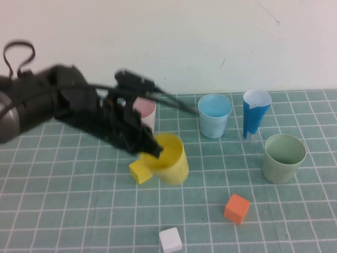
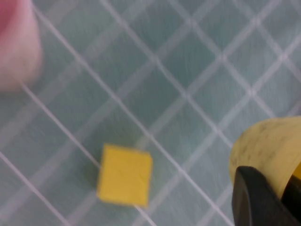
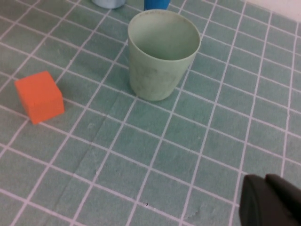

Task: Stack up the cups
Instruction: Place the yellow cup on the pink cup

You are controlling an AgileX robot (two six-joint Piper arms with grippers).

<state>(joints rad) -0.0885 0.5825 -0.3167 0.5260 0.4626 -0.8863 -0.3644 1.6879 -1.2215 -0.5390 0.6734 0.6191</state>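
My left gripper (image 1: 153, 147) reaches in from the left and is shut on the rim of the yellow cup (image 1: 169, 159), which hangs tilted above the mat. In the left wrist view one finger (image 2: 251, 195) presses the yellow cup's (image 2: 270, 146) outer wall. The pink cup (image 1: 145, 113) stands just behind the left arm and also shows in the left wrist view (image 2: 16, 47). The light blue cup (image 1: 214, 115) stands at the back. The sage green cup (image 1: 284, 157) stands at the right and shows in the right wrist view (image 3: 162, 56). My right gripper (image 3: 266, 181) is shut and empty, off the green cup's near side.
A tall dark-blue-and-white cone cup (image 1: 255, 119) stands beside the light blue cup. A yellow cube (image 1: 140, 171) lies on the mat, apart from the raised yellow cup. An orange cube (image 1: 236, 208) and a white cube (image 1: 170, 240) lie near the front. The green grid mat (image 1: 63, 211) covers the table.
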